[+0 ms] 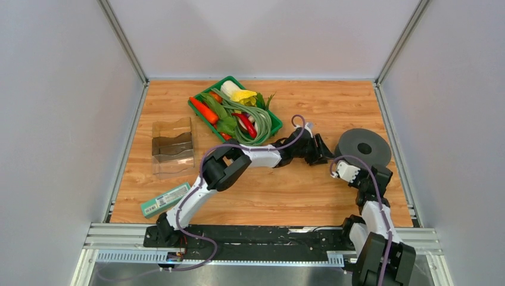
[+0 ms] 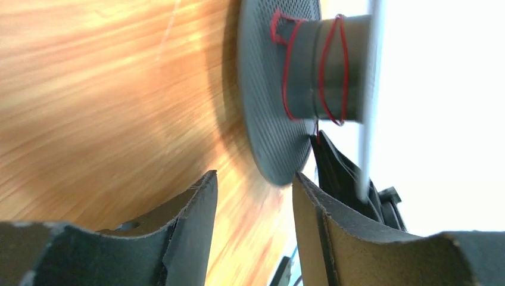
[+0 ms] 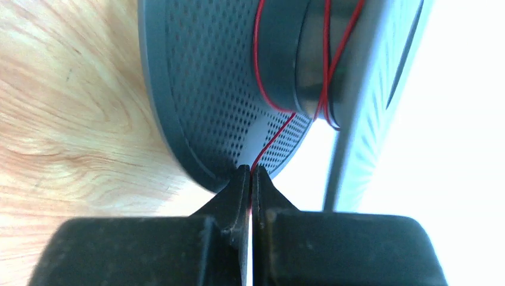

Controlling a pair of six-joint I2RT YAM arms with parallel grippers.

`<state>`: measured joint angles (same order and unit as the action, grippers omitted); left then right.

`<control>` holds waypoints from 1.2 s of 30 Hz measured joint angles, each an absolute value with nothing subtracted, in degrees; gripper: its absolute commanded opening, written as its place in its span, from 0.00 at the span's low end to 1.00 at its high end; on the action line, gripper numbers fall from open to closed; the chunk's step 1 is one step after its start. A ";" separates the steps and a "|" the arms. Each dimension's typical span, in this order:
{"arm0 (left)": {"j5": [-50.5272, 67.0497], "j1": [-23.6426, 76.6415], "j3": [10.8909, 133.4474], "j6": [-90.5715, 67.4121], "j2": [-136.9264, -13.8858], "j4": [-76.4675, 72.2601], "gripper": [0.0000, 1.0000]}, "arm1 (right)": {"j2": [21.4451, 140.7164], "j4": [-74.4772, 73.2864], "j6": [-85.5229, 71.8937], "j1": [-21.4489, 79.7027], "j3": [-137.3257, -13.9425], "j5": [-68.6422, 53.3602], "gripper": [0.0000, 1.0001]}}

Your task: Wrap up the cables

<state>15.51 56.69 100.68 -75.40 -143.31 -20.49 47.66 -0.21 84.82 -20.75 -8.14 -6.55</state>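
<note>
A grey spool (image 1: 363,146) lies flat at the right of the table. A thin red wire (image 3: 275,132) runs in a few turns round its hub (image 3: 280,53) and leads down into my right gripper (image 3: 251,171), which is shut on it close under the spool's perforated flange. In the left wrist view the same wire (image 2: 333,71) loops the hub between the flanges (image 2: 268,101). My left gripper (image 2: 255,182) is open and empty, just left of the spool, with the right gripper's dark fingers (image 2: 336,173) showing beyond it. In the top view the left gripper (image 1: 318,150) is beside the spool's left edge.
A green tray (image 1: 235,111) of vegetables stands at the back middle. A clear plastic holder (image 1: 172,148) and a green box (image 1: 165,199) lie at the left. Grey walls close in the table on three sides.
</note>
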 measured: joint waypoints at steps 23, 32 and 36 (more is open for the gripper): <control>18.96 50.61 80.90 -61.78 -119.96 -11.84 0.58 | 76.64 11.42 73.14 -23.40 -22.06 -5.17 0.00; 19.03 47.53 78.74 -57.91 -109.62 -12.34 0.57 | 87.11 10.55 66.54 -16.88 -31.33 -4.58 0.00; 19.38 46.76 77.19 -57.67 -107.81 -12.60 0.57 | 93.45 10.59 64.16 -13.21 -38.92 -3.18 0.00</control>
